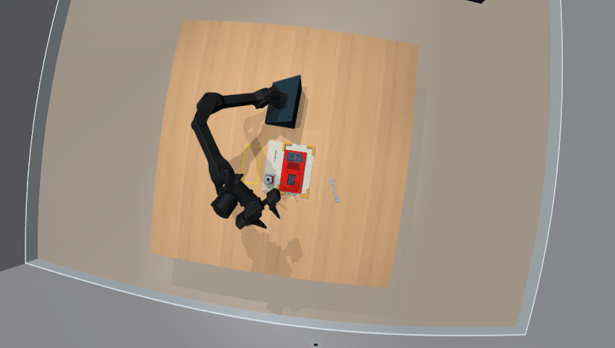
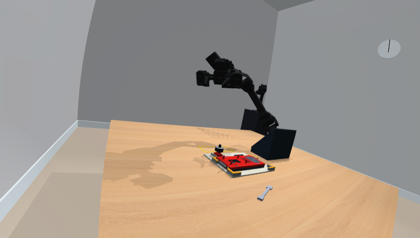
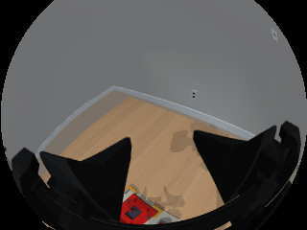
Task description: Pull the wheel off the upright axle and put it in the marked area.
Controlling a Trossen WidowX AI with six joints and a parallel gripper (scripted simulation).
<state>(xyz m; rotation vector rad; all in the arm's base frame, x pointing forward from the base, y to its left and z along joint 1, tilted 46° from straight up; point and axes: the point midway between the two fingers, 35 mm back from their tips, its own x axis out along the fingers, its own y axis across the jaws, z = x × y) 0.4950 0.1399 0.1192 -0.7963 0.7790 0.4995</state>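
Note:
The dark wheel sits on the upright axle, at the left edge of the white baseplate as the top view shows it. The marked area, a yellow outline, lies on the table beside the baseplate, with nothing in it. My gripper is open and empty, its fingers wide apart. It hangs high above the table, to the side of the wheel, touching nothing. The wheel's fit on the axle is too small to make out.
A red car-like body lies on the baseplate among orange corner pieces, close beside the wheel. A grey wrench-like bar lies on the table beyond it. The dark arm base stands behind the baseplate.

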